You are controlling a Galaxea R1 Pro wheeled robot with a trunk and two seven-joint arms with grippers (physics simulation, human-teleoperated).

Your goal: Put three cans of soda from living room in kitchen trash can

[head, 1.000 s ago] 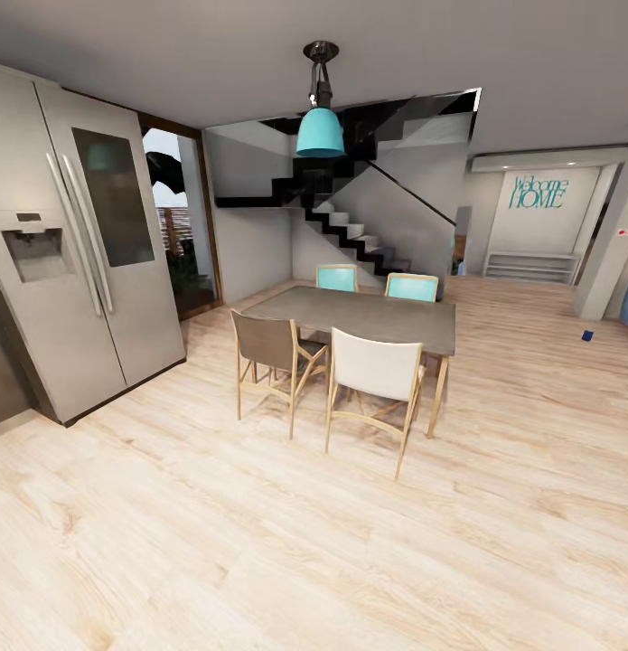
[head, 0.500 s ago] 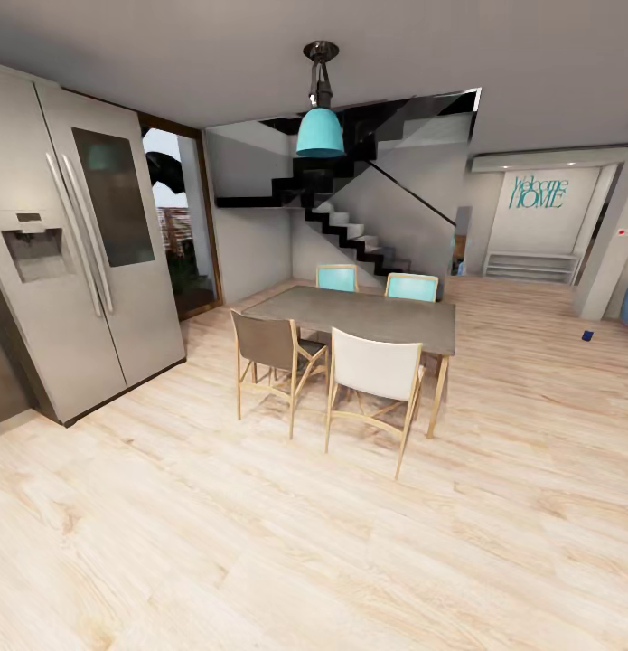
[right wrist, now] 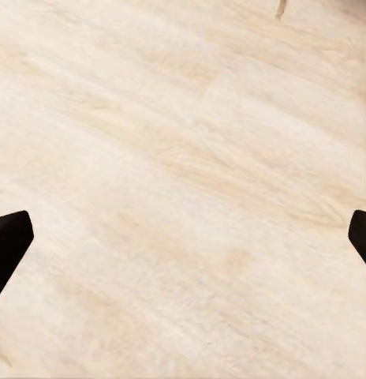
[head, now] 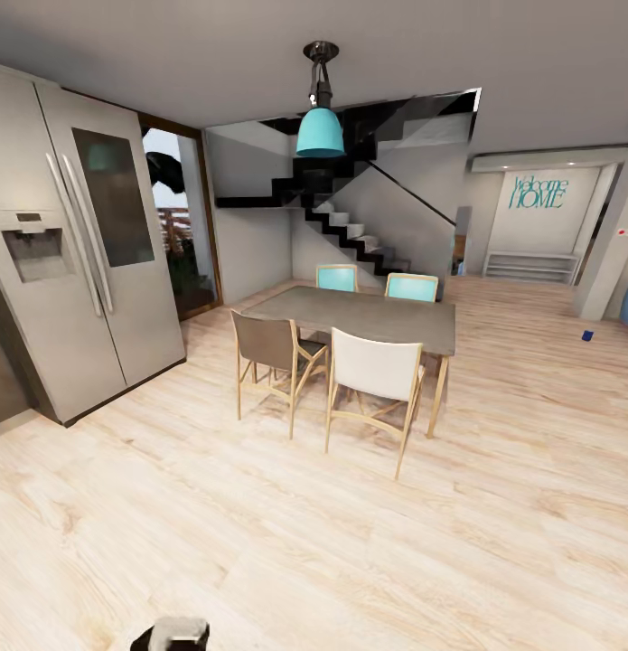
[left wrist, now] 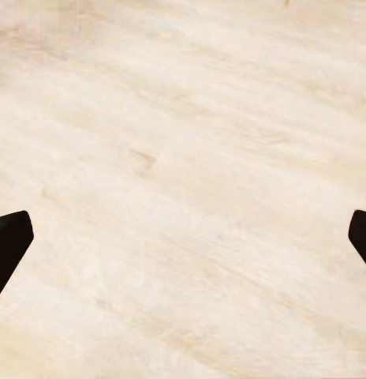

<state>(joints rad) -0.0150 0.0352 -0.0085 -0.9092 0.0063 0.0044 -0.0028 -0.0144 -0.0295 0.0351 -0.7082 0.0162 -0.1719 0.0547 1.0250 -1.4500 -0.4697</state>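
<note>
Two grippers are seen from the wrist cameras, each with its dark fingertips spread far apart at the picture's edges and nothing held between them: the left gripper (left wrist: 183, 245) and the right gripper (right wrist: 183, 245) both hang over bare pale wood floor (head: 314, 542). In the head view, a grey and black part of the robot (head: 173, 633) is seen at 6 o'clock, at the very bottom edge; which part it is cannot be told.

An open-plan room is shown ahead. A steel double-door fridge (head: 70, 244) stands at 9 o'clock. A grey dining tabletop (head: 368, 316) with four chairs is placed at the centre, under a turquoise pendant lamp (head: 321, 131) at 12 o'clock. A dark staircase (head: 350, 231) rises behind. A "Welcome HOME" wall sign (head: 538, 193) is seen at 2 o'clock.

One small dark blue object (head: 587, 335), probably the blue can of soda, lies on the floor at 3 o'clock, far from the robot. The other cans and the bin are not identified here.

The step in hand is judged to be the drive toward the cans. It would be done well if the base were turned toward 3 o'clock, the table legs and chairs were given a wide berth, and the grippers were kept open for the first grasp.
</note>
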